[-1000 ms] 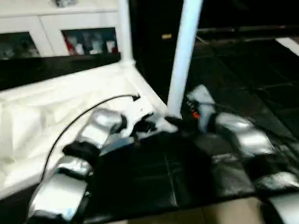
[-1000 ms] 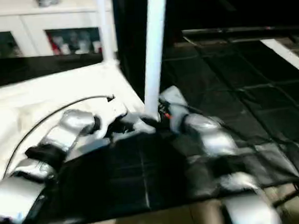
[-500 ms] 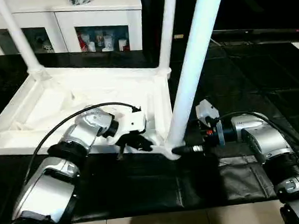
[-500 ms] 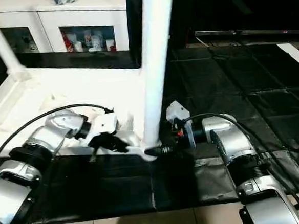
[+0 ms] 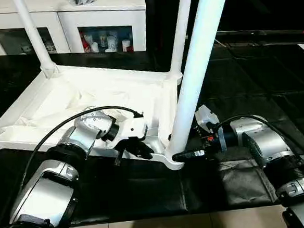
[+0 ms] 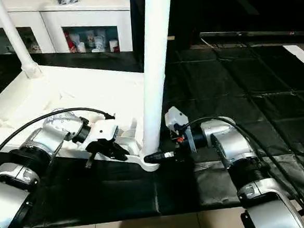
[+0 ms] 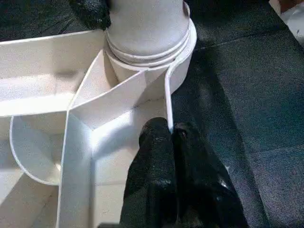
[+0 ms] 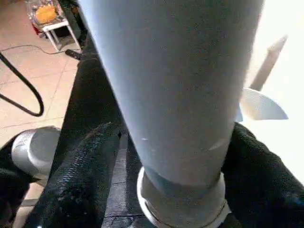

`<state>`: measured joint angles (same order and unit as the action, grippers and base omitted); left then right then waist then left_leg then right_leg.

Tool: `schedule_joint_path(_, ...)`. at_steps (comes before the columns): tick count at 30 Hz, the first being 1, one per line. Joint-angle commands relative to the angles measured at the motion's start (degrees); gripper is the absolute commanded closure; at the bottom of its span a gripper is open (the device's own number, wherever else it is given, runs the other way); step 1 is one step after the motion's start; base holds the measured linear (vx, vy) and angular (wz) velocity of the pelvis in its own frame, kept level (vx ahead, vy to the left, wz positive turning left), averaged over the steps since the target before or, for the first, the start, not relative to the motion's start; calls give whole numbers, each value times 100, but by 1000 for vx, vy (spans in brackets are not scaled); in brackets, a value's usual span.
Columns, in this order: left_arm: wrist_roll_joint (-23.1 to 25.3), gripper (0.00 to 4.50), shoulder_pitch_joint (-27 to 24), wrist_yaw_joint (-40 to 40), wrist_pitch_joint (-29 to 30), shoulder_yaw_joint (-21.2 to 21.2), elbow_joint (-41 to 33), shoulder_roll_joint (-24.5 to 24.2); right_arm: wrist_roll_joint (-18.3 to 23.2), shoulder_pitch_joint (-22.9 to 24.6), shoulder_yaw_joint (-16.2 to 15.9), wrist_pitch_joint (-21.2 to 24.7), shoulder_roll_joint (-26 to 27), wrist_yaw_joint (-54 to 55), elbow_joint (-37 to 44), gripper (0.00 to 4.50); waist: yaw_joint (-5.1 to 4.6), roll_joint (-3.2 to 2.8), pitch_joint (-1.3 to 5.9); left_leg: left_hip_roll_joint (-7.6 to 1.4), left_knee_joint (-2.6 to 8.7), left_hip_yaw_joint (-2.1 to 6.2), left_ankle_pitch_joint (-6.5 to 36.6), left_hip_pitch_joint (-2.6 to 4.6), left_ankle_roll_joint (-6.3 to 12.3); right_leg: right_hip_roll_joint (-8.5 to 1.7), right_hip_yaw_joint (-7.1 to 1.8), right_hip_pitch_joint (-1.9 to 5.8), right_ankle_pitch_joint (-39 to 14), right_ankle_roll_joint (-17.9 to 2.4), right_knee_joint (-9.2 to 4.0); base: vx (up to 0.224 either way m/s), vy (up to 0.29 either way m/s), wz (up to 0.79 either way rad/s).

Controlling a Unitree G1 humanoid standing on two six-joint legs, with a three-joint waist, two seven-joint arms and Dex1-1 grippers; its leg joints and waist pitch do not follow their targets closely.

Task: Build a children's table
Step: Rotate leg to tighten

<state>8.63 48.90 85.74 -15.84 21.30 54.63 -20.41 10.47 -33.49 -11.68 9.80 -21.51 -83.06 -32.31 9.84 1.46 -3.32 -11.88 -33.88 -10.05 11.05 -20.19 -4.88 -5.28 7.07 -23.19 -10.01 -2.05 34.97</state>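
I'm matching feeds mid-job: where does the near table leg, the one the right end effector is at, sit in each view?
Left eye: near leg, right of centre, rising from the tabletop corner.
Right eye: near leg, at centre.
Left wrist: its base, top centre.
Right wrist: near leg between the right end effector fingers.
Shared landmark: the corner socket holding the leg's base.

The tabletop (image 5: 88, 100) lies underside up on the mat (image 5: 146, 187) ahead of me, with legs standing from its corners, the nearest leg (image 5: 196, 74) rising between my two arms. My left gripper (image 5: 139, 149) sits at the near rim just left of that leg's socket, and my right gripper (image 5: 183, 154) is at the leg's base from the right, a finger on either side of it. Behind the table stands a cabinet (image 5: 104, 23), seemingly well apart.
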Motion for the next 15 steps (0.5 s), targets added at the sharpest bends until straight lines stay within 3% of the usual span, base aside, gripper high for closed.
schedule_joint_path(1,49,450,-9,158,-166,162,-199,49,28,-87,-18,7,-50,-126,-25,154,-36,0,432,-219,377,29,770,23,241,-439,-374,354,-1124,-1082,-371,0,0,0)
schedule_joint_path(11,11,450,-3,-77,46,39,-129,101,78,3,-17,102,23,-18,84,235,-35,-5,428,-220,379,28,783,27,218,-440,-374,349,-1188,-1052,-380,0,0,0)
schedule_joint_path(15,-85,450,167,-927,866,-264,55,446,-215,22,160,282,485,1483,-16,246,-88,10,400,-199,398,34,911,29,68,-442,-371,335,-1649,-891,-431,0,0,0)
